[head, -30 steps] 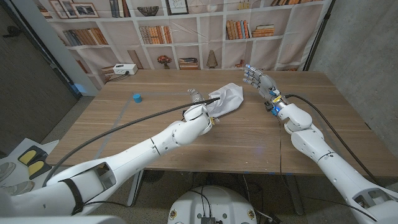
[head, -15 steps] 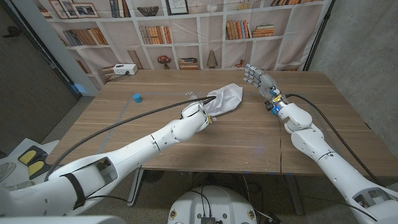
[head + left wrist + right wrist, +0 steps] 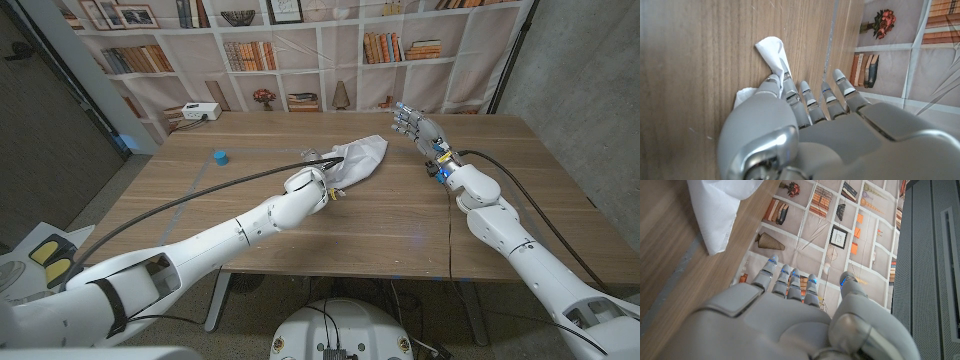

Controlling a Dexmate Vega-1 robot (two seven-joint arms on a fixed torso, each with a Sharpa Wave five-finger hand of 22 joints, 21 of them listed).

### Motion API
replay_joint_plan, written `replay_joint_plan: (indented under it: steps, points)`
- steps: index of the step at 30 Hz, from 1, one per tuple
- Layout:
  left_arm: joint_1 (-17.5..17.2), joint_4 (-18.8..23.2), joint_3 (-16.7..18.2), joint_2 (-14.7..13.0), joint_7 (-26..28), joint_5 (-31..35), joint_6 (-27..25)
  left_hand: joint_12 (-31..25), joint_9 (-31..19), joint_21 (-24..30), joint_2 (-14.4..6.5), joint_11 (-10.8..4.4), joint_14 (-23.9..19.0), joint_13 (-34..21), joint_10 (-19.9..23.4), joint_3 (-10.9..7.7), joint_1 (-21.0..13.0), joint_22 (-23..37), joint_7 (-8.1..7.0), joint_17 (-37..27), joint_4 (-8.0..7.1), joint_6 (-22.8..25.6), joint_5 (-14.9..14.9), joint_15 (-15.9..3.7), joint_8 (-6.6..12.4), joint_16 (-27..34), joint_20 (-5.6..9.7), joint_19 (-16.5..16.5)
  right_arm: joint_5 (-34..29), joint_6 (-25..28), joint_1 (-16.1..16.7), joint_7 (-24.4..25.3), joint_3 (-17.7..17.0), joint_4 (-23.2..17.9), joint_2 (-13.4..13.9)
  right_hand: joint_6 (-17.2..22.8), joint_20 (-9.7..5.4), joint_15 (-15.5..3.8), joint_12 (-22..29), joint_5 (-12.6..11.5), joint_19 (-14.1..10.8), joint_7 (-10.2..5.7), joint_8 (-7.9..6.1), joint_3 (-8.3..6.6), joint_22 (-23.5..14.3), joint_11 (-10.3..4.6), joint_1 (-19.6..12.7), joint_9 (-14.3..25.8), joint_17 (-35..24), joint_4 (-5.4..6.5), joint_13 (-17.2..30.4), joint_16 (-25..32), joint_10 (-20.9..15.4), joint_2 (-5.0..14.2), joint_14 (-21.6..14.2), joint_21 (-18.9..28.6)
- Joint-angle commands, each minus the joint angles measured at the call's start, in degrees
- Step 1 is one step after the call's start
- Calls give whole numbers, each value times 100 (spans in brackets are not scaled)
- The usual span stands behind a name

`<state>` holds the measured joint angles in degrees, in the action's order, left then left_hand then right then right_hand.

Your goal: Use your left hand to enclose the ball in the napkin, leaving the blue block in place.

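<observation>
A white napkin (image 3: 366,152) lies bunched and drawn out at the table's far middle. My left hand (image 3: 318,176) is at its near left end. In the left wrist view a napkin corner (image 3: 771,50) stands up between the thumb and a finger of my left hand (image 3: 805,125), and the hand is closing on it. The ball is hidden; I cannot tell whether it is under the cloth. A small blue block (image 3: 220,157) stands apart at the far left. My right hand (image 3: 412,124) is held up to the right of the napkin (image 3: 720,205), fingers spread and holding nothing (image 3: 785,315).
A white box (image 3: 200,112) sits at the table's back left edge. A bookshelf backdrop (image 3: 300,40) stands behind the wooden table (image 3: 400,230). A black cable (image 3: 200,200) runs along my left arm.
My left hand has shifted slightly left and toward me with the napkin's end, and the cloth now looks longer and narrower. The right hand and the blue block have stayed put.
</observation>
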<state>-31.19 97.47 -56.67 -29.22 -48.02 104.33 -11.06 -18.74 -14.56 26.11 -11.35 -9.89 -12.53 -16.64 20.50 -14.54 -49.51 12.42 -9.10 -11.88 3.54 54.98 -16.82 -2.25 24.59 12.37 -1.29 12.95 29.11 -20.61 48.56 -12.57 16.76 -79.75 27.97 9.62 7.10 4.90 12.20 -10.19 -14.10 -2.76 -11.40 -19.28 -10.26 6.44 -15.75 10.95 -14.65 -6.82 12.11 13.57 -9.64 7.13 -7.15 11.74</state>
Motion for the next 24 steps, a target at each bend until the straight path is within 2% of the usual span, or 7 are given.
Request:
replay_joint_plan:
  steps: [1,4,6,8,11,19,24]
  points:
    - [-75,712,74,-290,478,851,-215,59,-167,81,-33,35,121,-61,-80,-164,-48,56,-36,-53,-149,-284,-122,-556,39,10,-106,-61,43,-11,-92,-39,12,136,-97,56,-5,6,-11,-13,-25,-6,9,25,-10,-19,-2,4,-2,-7,10,20,-1,14,-36,9]
    - [-138,770,33,-353,841,1536,-434,67,-280,109,6,-58,153,-93,-63,-189,-29,77,-113,-62,-238,-489,-207,-593,63,11,-67,-87,65,3,-104,-53,12,157,-118,56,-8,1,-9,-13,-29,-3,9,24,-10,-22,-4,4,-1,-9,10,20,-4,13,-37,11]
    - [-175,824,93,-378,1040,1720,-495,46,-408,157,14,-178,148,-133,20,-209,-13,101,-245,-72,-329,-599,-306,-665,136,27,15,-76,62,-8,-115,-57,15,180,-134,57,-7,1,-10,-13,-29,-1,9,25,-10,-20,-4,4,-1,-9,10,20,-2,13,-37,10]
    - [-213,873,174,-393,1196,1801,-521,38,-485,185,4,-197,147,-158,41,-226,-7,116,-287,-78,-384,-665,-365,-701,178,30,49,-76,60,8,-117,-49,18,177,-140,57,-8,3,-10,-13,-31,-1,9,25,-10,-16,-3,4,-1,-8,10,18,-5,14,-34,11]
    - [-251,942,316,-402,1372,1763,-491,25,-613,228,-12,-202,135,-200,64,-264,-4,144,-305,-88,-478,-719,-464,-723,269,32,80,-92,48,10,-116,-34,18,172,-147,53,-9,2,-10,-13,-30,0,10,25,-10,-13,-3,4,-1,-7,10,18,-5,15,-31,11]
    - [-331,940,564,-388,2017,1515,-522,9,-738,278,1,-212,111,-241,80,-293,-8,168,-315,-95,-557,-738,-552,-763,372,33,113,-86,17,-82,-112,-72,18,142,-135,53,-11,2,-10,-14,-31,-4,11,24,-10,-19,-8,4,0,-10,10,19,-6,16,-37,10]
    - [-301,914,675,-348,2281,1271,-480,-7,-806,312,17,-214,70,-264,106,-303,-13,179,-316,-98,-591,-751,-598,-783,428,42,132,-66,-17,-214,-118,-109,27,104,-137,61,-168,-88,-9,-13,-110,15,8,24,-10,68,-25,4,11,-26,10,18,-11,3,-51,38]
